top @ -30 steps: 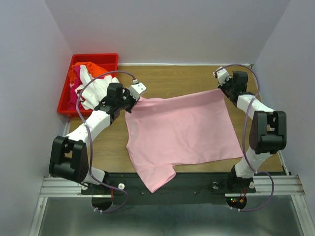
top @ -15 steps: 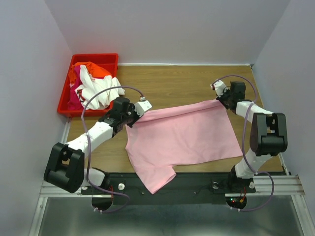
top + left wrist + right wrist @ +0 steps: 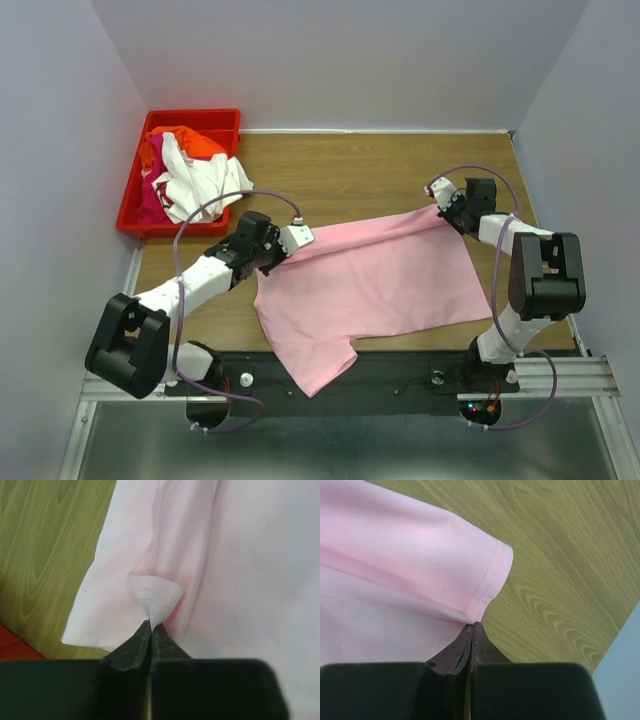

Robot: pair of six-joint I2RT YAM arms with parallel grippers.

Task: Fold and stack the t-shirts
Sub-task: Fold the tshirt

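Jaws, left: left gripper (image 3: pixel 150 626) is pinching shut on a bunched hem corner of the pink t-shirt (image 3: pixel 375 290).
Jaws, right: right gripper (image 3: pixel 472 626) is clamping the opposite hem corner.
Lie of cloth: shirt is spreading nearward from both jaws over the table (image 3: pixel 350 170), its held edge running left to right.
Nearer arm: each is holding its own side's corner.

Left fingers (image 3: pixel 131 650) pinch a pale fold of the pink t-shirt (image 3: pixel 245 555), seemingly tightly, over the table (image 3: pixel 45 540).
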